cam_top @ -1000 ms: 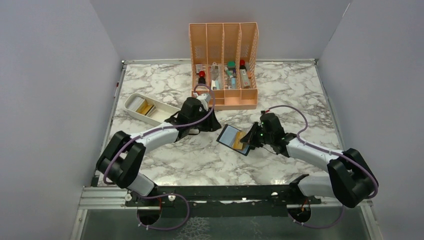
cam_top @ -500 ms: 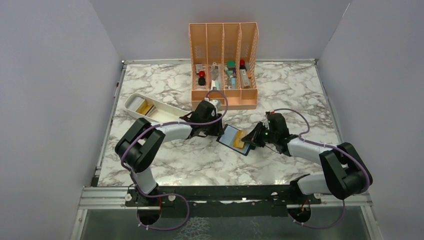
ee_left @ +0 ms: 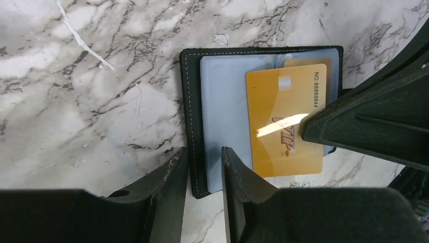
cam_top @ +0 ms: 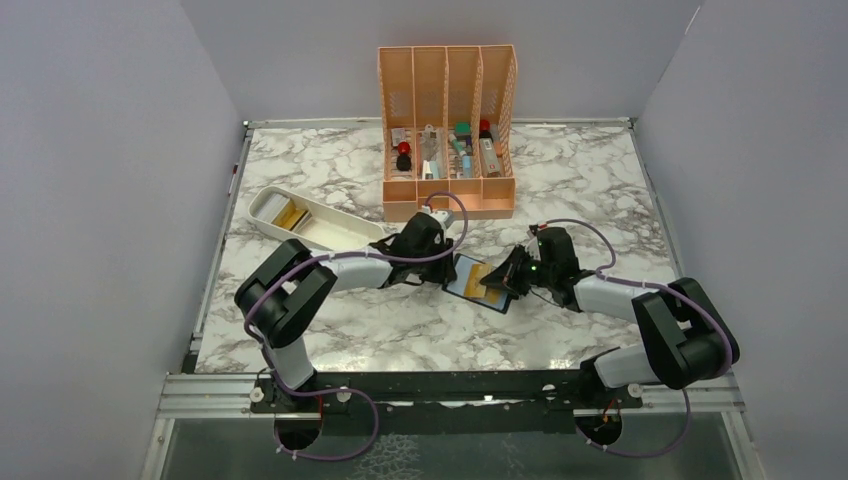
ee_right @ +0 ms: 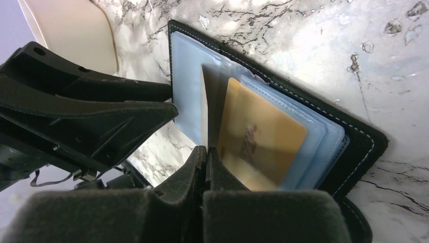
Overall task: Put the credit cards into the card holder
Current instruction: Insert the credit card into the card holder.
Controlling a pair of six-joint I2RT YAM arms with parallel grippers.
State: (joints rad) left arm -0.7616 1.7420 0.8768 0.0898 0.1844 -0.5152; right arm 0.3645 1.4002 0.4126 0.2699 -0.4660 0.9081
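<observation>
The right gripper point(ee_right: 205, 157) has its jaws pressed almost flat together on one edge of a gold VIP card point(ee_left: 275, 126), which lies over the bluish pockets point(ee_left: 222, 101) of the open black card holder point(ee_left: 191, 101). The left gripper point(ee_left: 204, 169) has its jaws narrowly parted, the holder's stitched left border showing in the gap (whether the tips press on it is unclear). A second gold card point(ee_left: 309, 62) peeks from a pocket behind the first. The holder lies flat on the marble table point(ee_left: 76, 101), near an oblong white tray point(cam_top: 335, 235) holding another gold card point(cam_top: 291, 213)
</observation>
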